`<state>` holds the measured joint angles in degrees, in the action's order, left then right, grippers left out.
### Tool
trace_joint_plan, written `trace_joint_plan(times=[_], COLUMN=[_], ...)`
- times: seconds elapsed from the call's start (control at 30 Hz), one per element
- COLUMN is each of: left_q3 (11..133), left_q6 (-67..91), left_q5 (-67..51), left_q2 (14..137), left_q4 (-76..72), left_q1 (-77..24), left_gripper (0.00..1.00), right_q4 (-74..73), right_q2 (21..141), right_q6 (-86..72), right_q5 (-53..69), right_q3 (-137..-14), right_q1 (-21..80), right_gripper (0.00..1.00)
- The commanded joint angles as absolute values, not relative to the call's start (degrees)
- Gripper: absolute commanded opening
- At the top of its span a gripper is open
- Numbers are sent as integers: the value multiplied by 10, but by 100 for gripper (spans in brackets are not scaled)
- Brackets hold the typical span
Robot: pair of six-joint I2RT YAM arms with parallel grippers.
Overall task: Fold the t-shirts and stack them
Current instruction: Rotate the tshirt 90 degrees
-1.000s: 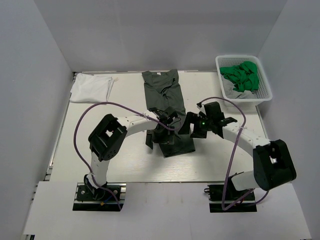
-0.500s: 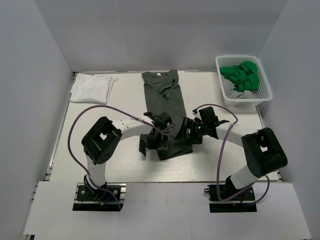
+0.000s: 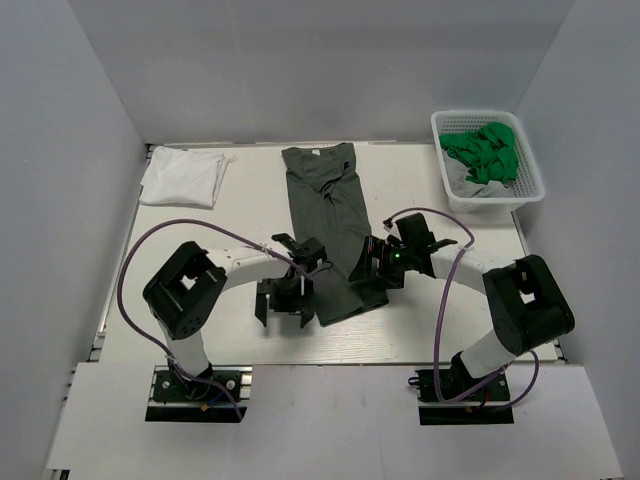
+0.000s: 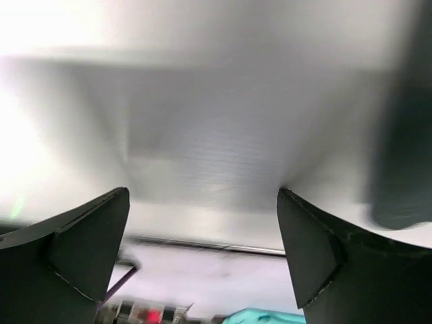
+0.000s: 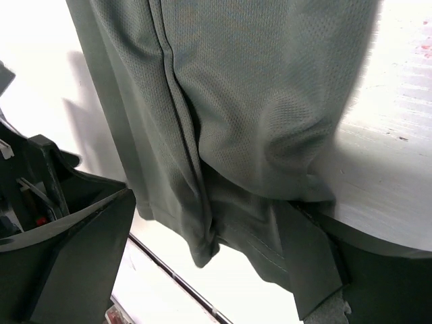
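At the far left corner of the counter (image 3: pixel 250 205), a white t-shirt (image 3: pixel 180 178) in a loose flat fold, well apart from both arms; left of the middle, toward the near edge, the left gripper (image 3: pixel 282 305) above bare counter, fingers (image 4: pixel 81 250) spread wide, nothing between them, just beside the cloth but not touching it; down the middle, from the far edge toward the near one, the dark t-shirt (image 3: pixel 325 215), folded lengthwise into a long strip, neck at the far end; at its near right corner, the right gripper (image 3: pixel 362 275), fingers (image 5: pixel 74 256) spread to either side of the hem, not pinched on it; at the far right corner, a white basket (image 3: pixel 532 190) with green cloth (image 3: pixel 485 150) inside. Soft, light, floppy knit, likely to sag and slip open if lifted at one point; best taken at both near corners, through every layer. No brand or writing legible anywhere; pale neck label (image 3: pixel 318 150) too small to read.
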<state>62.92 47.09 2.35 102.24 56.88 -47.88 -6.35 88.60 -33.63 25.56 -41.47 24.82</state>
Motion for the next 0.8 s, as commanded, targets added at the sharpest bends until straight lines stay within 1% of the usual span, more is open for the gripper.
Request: trace_joint_plan(times=[0.0,0.17,0.23,0.43,0.57,0.77], left_q3=[606,606,627,719,772,777], left_q6=[475,482,482,475,469,463], left_q5=[77,93,86,24,18,18], left_q2=[998,985,985,985,1019,1087], left_q4=[639,662,662,560,532,520], left_q1=[-475,-475,-475,-475,-475,-475], left_gripper=[100,100,100,100,100,100], right_q4=[-144,-156,-154,-152,-152,-150], right_q2=[904,893,886,874,874,869], right_q6=[-299,-286,-280,-277,-280,-287], right_q5=[192,197,200,213,214,214], right_q3=[-407,-407,-407,-413,-412,-413], right_q1=[247,252,257,267,270,268], right_gripper=[90,90,90,90,90,90])
